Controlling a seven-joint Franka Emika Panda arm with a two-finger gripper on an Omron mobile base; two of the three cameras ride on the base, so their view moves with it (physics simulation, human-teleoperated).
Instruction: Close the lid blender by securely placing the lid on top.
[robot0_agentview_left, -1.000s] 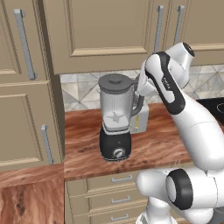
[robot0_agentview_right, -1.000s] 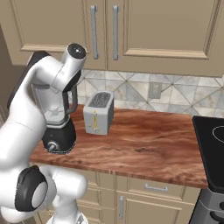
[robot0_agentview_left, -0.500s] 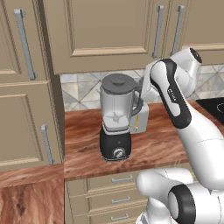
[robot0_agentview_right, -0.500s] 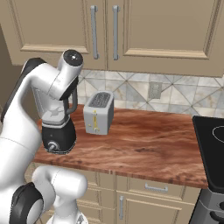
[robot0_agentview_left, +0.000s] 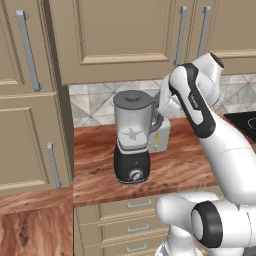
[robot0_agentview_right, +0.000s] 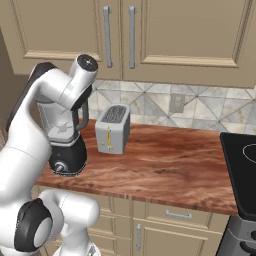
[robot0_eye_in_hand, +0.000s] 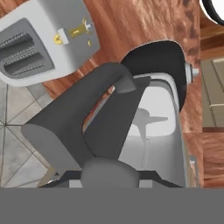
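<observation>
You see the blender (robot0_agentview_left: 132, 145) at the left end of the wooden counter (robot0_agentview_right: 165, 165), the lid (robot0_agentview_left: 132, 97) seated on its jar mouth. In the hand view the lid (robot0_eye_in_hand: 109, 173) sits at the bottom edge, where the fingertips would rise; you cannot tell how the jaws stand. The toaster (robot0_agentview_right: 113, 129) stands just right of the blender.

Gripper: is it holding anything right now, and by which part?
Cannot be told: the gripper's fingers are hidden. The lid sits on the blender, its knob close below the hand camera.
</observation>
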